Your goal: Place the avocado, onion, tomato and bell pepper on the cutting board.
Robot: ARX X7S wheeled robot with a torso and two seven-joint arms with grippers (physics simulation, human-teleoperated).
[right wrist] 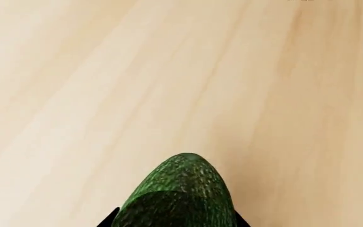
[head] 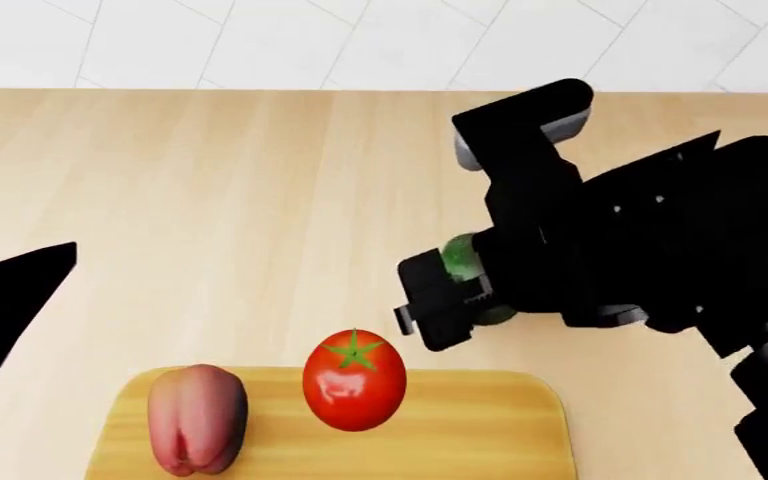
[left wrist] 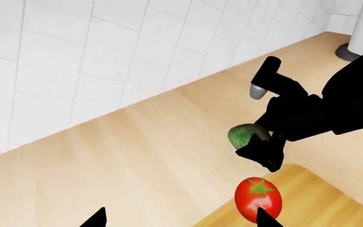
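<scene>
Your right gripper [head: 454, 300] is clamped on the small dark green avocado with bumpy mottled skin [head: 460, 255], its black fingers [right wrist: 239, 220] pressing against both flanks of the fruit in the right wrist view. The avocado hangs above the pale beige wooden countertop [head: 224, 200], just beyond the far edge of the flat golden-yellow wooden cutting board with rounded corners [head: 491, 430], and touches neither surface.

On that board, the glossy bright red round tomato with a green star-shaped calyx [head: 353, 380] sits close to the far edge, near the middle. The dull pinkish-red lobed bell pepper with a vertical crease [head: 197, 417] lies beside it, toward your left, apart from the tomato.

Your left gripper [left wrist: 178, 220] shows only as two black fingertips at the frame edge of the left wrist view, spread wide with nothing between them; the tomato appears just behind one tip. In the head view, your left arm is a black shape at the left edge. A white tiled wall [left wrist: 74, 56] backs the countertop.
</scene>
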